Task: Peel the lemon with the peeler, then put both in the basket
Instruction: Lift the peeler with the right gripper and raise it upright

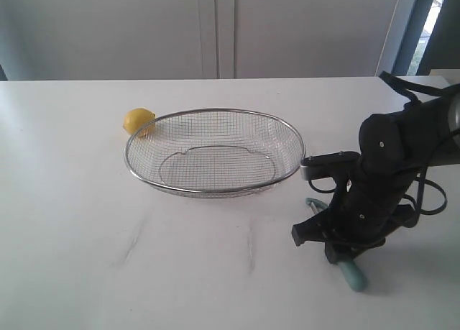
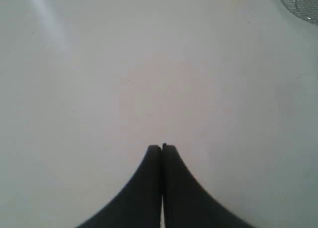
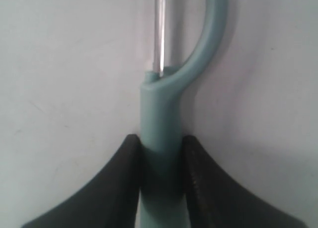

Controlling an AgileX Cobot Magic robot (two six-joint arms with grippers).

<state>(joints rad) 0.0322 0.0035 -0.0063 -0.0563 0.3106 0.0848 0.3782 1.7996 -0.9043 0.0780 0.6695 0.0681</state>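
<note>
The yellow lemon rests on the white table, touching the far left outside of the wire-mesh basket, which holds nothing. The pale teal peeler lies low at the table on the right, its curved head pointing toward the basket. My right gripper is shut on the peeler, one black finger pressed against each side of the handle just behind the head. My left gripper is shut with nothing in it, over bare table; its arm is out of the exterior view.
The basket's rim shows at a corner of the left wrist view. The right arm's black body and cables stand over the table's right side. A grey wall runs behind the table's far edge.
</note>
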